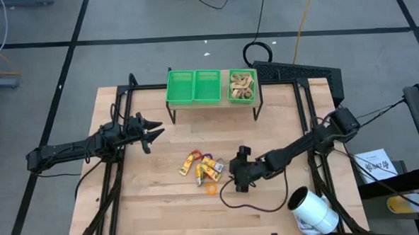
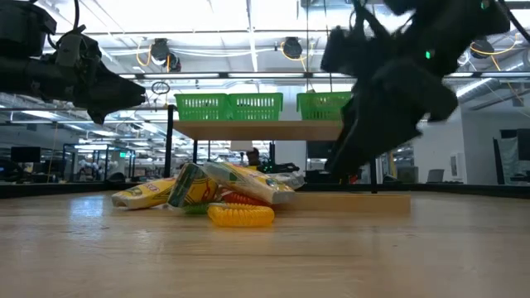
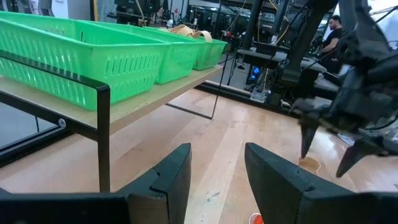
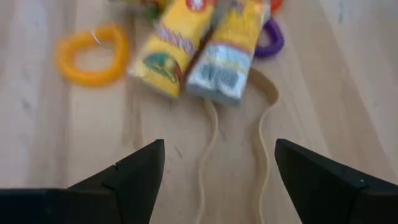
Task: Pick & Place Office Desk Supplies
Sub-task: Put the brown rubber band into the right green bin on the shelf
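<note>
A small heap of office desk supplies (image 1: 203, 167) lies mid-table: yellow boxes (image 4: 171, 53), a yellow coil ring (image 4: 93, 56), a purple ring (image 4: 270, 40) and a thin tan rubber-band loop (image 4: 236, 149) flat on the wood. My right gripper (image 1: 233, 174) slants down just to the right of the heap. It is open, with its fingers (image 4: 134, 171) on either side of the rubber-band loop and above it. My left gripper (image 1: 157, 130) hovers level at the table's left, open and holding nothing.
Three green baskets (image 1: 194, 86) stand on a raised shelf (image 3: 143, 102) at the far edge. The right-hand basket (image 1: 242, 86) holds tan rubber bands. A large white cylinder (image 1: 313, 211) lies at the near right corner. The shelf's black legs (image 1: 172, 113) stand on the table.
</note>
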Controlling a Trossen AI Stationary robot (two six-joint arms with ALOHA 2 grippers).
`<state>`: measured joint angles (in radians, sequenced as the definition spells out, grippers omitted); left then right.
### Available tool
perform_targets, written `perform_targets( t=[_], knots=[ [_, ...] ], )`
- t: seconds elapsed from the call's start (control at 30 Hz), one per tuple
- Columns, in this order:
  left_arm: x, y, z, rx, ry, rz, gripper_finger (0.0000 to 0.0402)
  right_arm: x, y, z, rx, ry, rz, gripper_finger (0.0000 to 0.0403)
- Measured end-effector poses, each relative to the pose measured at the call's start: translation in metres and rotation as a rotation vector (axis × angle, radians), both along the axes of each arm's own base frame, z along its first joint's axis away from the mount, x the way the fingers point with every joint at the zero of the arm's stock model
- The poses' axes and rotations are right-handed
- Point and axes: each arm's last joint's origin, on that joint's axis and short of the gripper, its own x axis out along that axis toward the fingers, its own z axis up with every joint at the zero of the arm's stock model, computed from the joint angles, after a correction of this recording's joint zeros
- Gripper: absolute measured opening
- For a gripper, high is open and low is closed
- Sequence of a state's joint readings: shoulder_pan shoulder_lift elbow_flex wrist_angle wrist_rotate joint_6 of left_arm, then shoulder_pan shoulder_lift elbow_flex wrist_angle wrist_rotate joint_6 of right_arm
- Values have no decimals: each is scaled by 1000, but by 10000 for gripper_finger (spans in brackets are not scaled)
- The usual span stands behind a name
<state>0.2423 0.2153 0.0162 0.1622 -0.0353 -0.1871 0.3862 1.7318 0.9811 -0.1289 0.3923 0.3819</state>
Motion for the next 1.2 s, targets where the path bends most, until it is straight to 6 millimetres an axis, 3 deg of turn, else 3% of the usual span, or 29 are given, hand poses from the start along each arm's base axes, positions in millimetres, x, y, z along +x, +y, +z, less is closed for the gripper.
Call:
perform_targets(
  t=[0.17, 0.47, 0.63, 1.07, 1.2],
  knots=[
    [0, 0, 0, 0, 2, 0, 159, -8, -12, -25, -3, 74, -60, 287],
    [0, 0, 0, -1, 2, 0, 159, -13, -23, -39, 111, 38, -137, 270],
    [0, 0, 0, -1, 3, -1, 159, -14, -26, -42, 122, 27, -158, 213],
    [0, 0, 0, 0, 2, 0, 159, -8, -36, -43, 91, -62, -89, 13],
    [0, 0, 0, -1, 2, 0, 159, -7, -36, -35, 62, -92, -43, 12]
  ],
)
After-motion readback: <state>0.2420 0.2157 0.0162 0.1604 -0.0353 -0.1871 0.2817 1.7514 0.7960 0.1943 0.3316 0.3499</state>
